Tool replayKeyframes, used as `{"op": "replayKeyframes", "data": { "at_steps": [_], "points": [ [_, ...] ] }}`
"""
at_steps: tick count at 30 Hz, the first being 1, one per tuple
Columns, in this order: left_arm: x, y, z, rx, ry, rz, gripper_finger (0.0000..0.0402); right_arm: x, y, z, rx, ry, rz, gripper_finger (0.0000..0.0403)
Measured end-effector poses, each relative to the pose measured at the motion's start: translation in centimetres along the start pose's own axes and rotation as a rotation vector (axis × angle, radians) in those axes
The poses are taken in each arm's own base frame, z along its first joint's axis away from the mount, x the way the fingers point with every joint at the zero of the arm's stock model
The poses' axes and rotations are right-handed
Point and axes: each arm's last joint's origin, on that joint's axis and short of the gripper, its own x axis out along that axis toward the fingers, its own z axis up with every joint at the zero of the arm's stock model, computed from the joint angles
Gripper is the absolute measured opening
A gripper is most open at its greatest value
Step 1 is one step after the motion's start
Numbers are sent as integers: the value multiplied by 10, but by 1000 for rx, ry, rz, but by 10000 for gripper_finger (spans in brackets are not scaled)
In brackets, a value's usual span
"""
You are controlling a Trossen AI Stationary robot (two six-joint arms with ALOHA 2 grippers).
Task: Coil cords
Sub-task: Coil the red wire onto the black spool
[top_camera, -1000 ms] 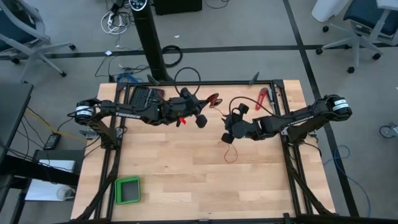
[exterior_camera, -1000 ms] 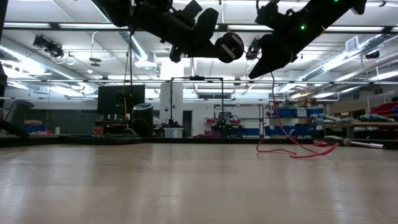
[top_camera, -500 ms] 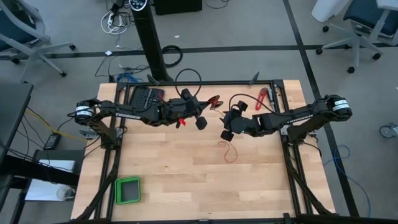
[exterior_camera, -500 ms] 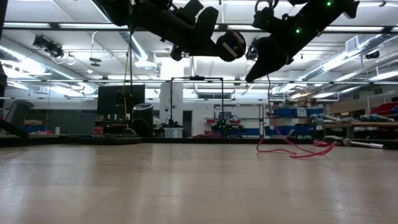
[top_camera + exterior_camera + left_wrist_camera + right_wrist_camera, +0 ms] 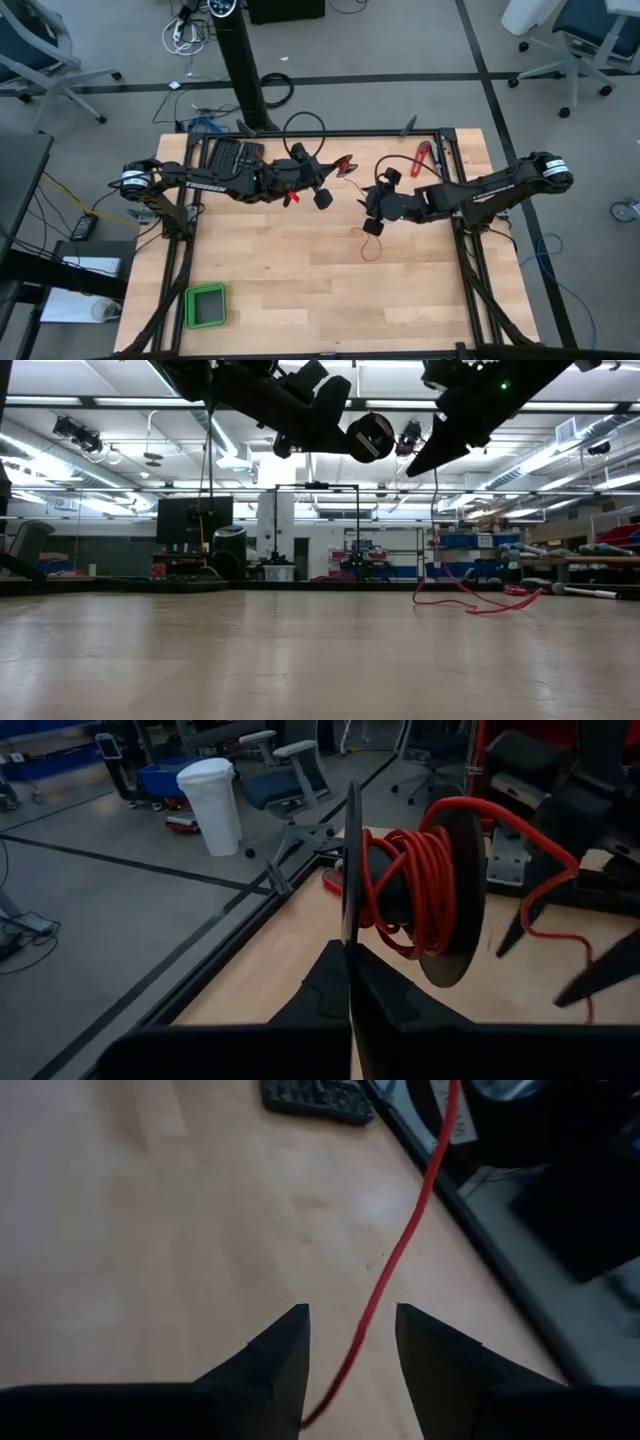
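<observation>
A black spool (image 5: 455, 870) wound with thin red cord (image 5: 405, 885) hangs above the table's far middle, with my left gripper (image 5: 350, 955) (image 5: 335, 175) shut on it. From the spool the cord (image 5: 395, 1260) runs down between the open fingers of my right gripper (image 5: 352, 1340) (image 5: 372, 222); whether it touches them I cannot tell. The cord's loose end (image 5: 371, 247) (image 5: 470, 603) lies in a loop on the wood below the right gripper. My left gripper pinches the rim of one thin spool disc (image 5: 350, 870) between its two fingers. The fingers come in almost level from the table's left. The spool is lifted clear of the table, its discs standing upright.
A red-handled tool (image 5: 421, 158) lies at the far right. A black flat device (image 5: 228, 155) sits far left, and a green tray (image 5: 205, 305) near left. Black frame rails (image 5: 455, 150) run along the table's sides. Bare wood lies in the middle and near part.
My right gripper has drifted a little toward the left gripper, then back toward the table's right and near edges, rising slightly. The cord's loop has stayed on the table.
</observation>
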Motion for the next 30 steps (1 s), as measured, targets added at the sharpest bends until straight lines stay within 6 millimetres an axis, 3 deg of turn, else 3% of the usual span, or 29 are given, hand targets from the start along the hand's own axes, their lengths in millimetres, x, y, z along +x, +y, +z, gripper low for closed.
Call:
{"op": "replayKeyframes", "data": {
  "at_steps": [9, 30],
  "points": [
    [0, 0, 0, 0, 1, 0, 1, 8, -10, 4, 296, 12, 71, 145],
    [0, 0, 0, 20, 2, 1, 1, -4, -18, 9, 325, -21, 126, 142]
  ]
}}
